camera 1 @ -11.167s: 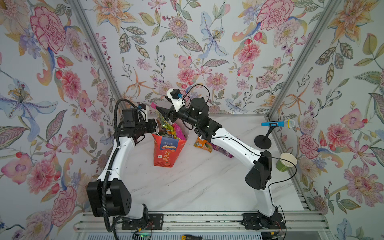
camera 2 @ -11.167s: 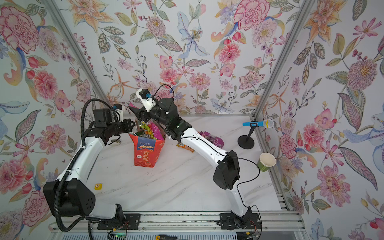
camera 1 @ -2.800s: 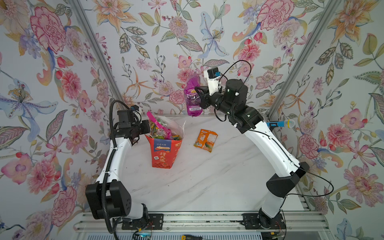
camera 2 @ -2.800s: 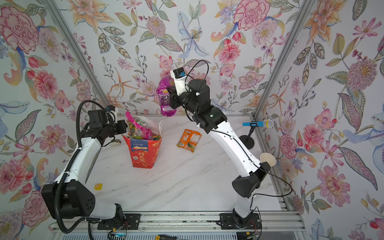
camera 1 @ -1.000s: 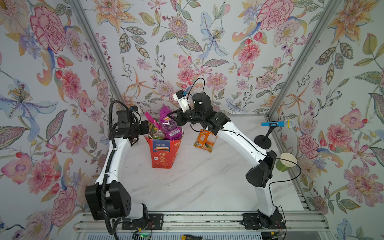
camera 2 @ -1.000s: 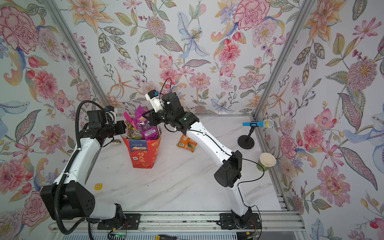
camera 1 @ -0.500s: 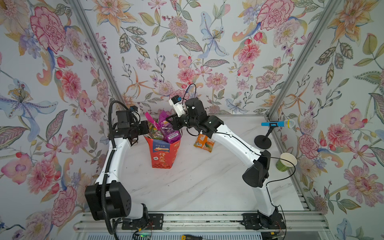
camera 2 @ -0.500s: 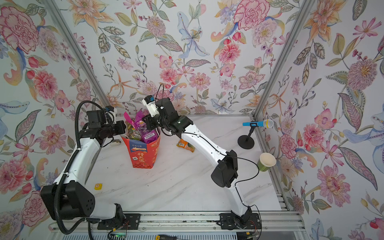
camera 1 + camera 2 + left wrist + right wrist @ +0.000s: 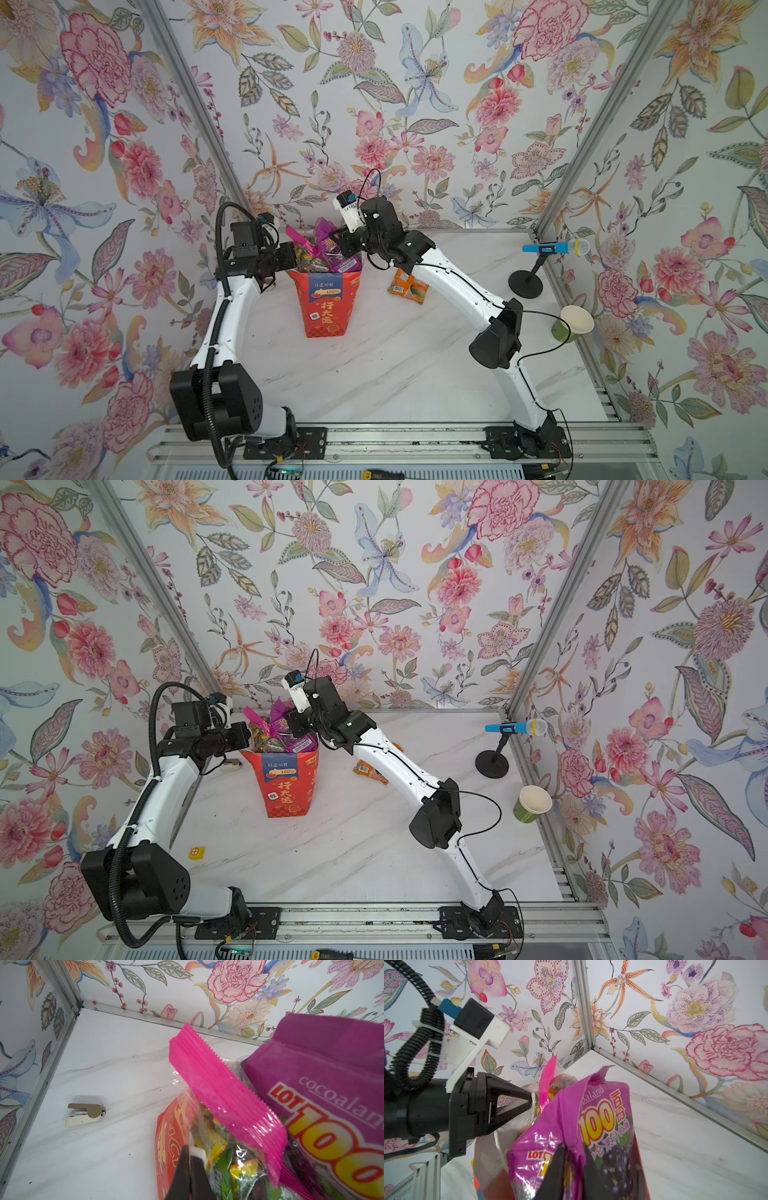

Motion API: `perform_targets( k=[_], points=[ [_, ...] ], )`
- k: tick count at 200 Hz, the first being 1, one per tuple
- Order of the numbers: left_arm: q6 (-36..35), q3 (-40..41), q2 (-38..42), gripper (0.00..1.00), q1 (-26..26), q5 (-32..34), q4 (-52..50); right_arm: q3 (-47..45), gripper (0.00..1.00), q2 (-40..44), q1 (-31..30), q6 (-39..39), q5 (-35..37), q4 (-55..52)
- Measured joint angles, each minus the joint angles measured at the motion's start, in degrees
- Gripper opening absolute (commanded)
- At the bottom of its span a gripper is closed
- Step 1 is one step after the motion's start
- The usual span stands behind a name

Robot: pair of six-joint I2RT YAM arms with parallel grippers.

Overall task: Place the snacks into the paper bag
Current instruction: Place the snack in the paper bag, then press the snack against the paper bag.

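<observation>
The task is near its end, judging by how things lie. The bag (image 9: 328, 307) stands upright on the left part of the table (image 9: 395, 365), full to the brim. A pink-topped packet (image 9: 224, 1095) and other sweets crowd its mouth and stick out above the rim. The purple packet (image 9: 602, 1122) is part way in. Its lower end sits among the others while its top stands clear of the rim, so it needs releasing or pushing down. One orange packet (image 9: 409, 286) lies on the table beside the bag, partly hidden under the right arm. It is the only snack seen outside the bag, so it looks like the last to fetch.

The right gripper (image 9: 573, 1147) hangs over the bag's mouth with the purple packet rising between its fingers. The jaws stand slightly apart on either side of it, and whether they grip it cannot be told. The left gripper (image 9: 530, 1098) is pressed together at the rim on the bag's far side from the right arm. It appears to pinch the paper edge and steady the bag.
</observation>
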State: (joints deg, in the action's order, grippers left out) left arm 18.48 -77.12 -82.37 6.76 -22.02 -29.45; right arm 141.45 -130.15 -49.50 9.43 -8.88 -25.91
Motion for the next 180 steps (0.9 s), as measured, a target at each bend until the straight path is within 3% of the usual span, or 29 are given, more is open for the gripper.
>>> perform_targets(
  k=[33,121,136,167,180],
  points=[
    [0.0,0.0,0.0,0.00,0.0,-0.5,0.4,0.2,0.40,0.0,-0.3,-1.0,-0.1,-0.4],
    [0.0,0.0,0.0,0.00,0.0,-1.6,0.7,-1.8,0.50,6.1,-2.3,-4.9,1.3,-2.9],
    [0.0,0.0,0.0,0.00,0.0,-1.6,0.7,-1.7,0.47,7.7,-2.4,-5.7,2.1,-2.8],
    [0.0,0.0,0.0,0.00,0.0,-1.7,0.7,-1.5,0.21,7.6,-2.4,-7.0,3.2,-2.9],
    [0.0,0.0,0.0,0.00,0.0,-1.7,0.7,-1.5,0.17,6.7,-2.2,-7.4,3.4,-3.2]
  ],
)
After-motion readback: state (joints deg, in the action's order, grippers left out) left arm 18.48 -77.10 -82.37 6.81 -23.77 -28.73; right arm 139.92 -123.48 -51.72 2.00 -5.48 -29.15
